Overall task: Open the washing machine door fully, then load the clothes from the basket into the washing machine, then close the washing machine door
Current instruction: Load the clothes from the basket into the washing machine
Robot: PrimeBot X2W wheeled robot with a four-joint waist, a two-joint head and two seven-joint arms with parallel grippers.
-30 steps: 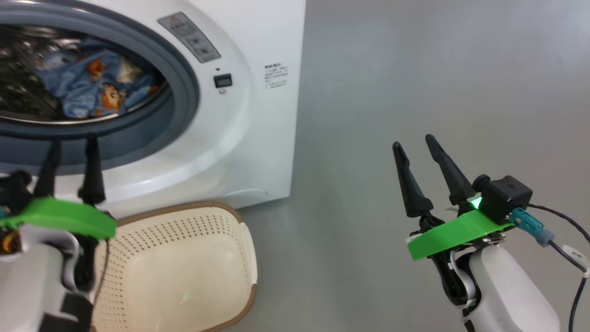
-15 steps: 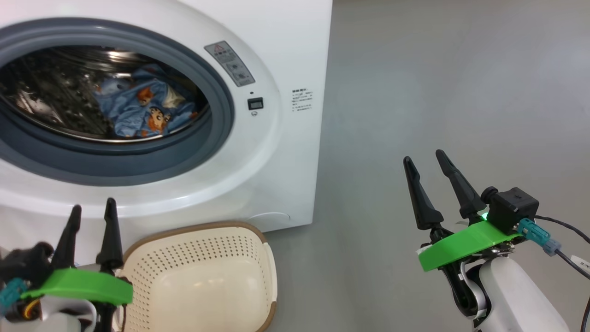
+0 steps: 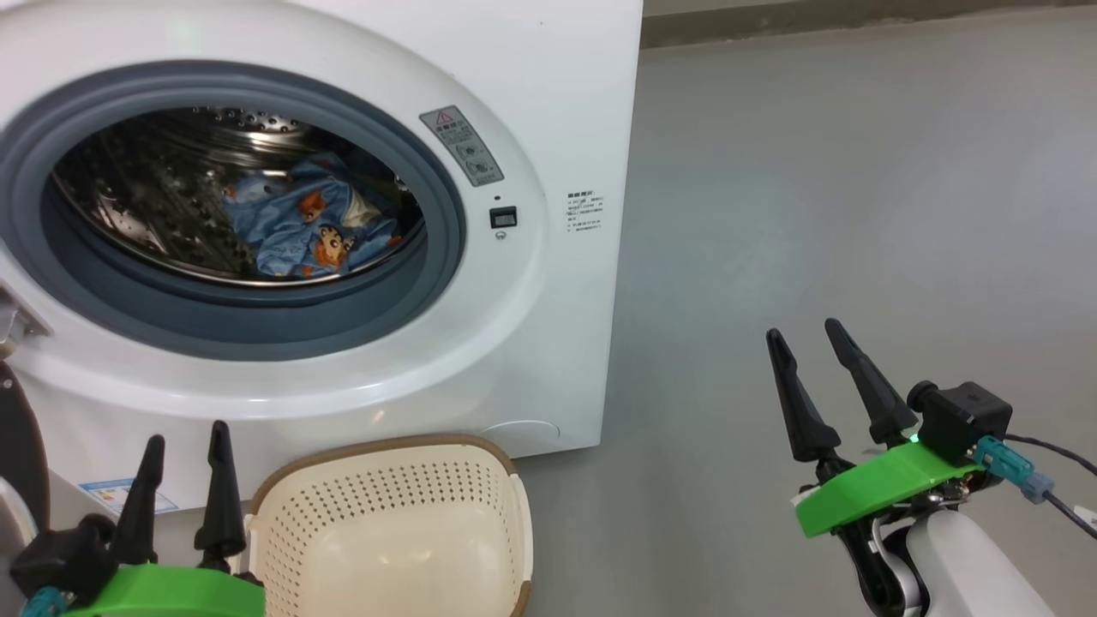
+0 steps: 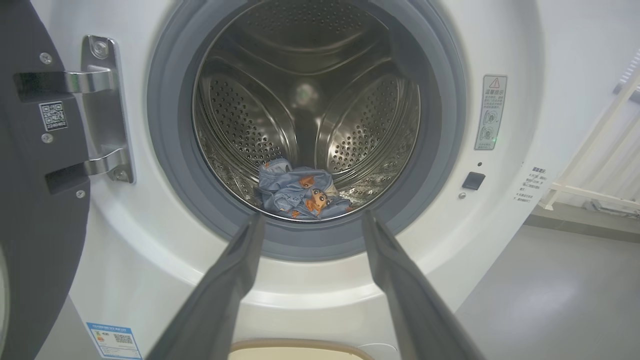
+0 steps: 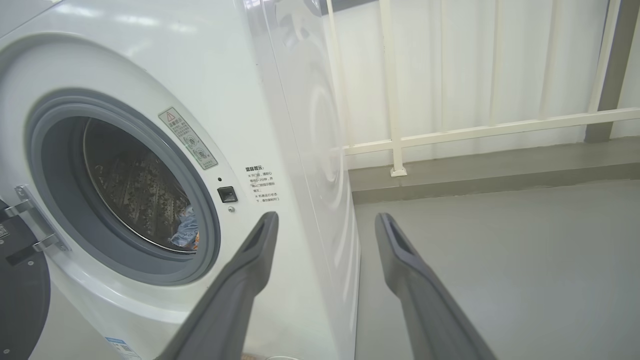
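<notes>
Fully open washing machine door (image 4: pixel 30 225) hangs left on its hinge (image 4: pixel 102 107), so the mouth of the washing machine (image 3: pixel 548 128) is free. The clothes (image 3: pixel 308 227) lie low in the drum (image 4: pixel 240 120), blue print uppermost. The basket (image 3: pixel 386 497) sits on the floor just in front, bare inside; loading looks done. The left hand (image 3: pixel 187 434) and right hand (image 3: pixel 803 331) are both spread and hold nothing. The left is nearer the door, likely the one to shut it

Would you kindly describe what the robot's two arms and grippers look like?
The left gripper and the right gripper each have two long, tapering black fingers on a bright green bracket. The right forearm is glossy white and carries a black camera box, a teal connector and a dark cable.
</notes>
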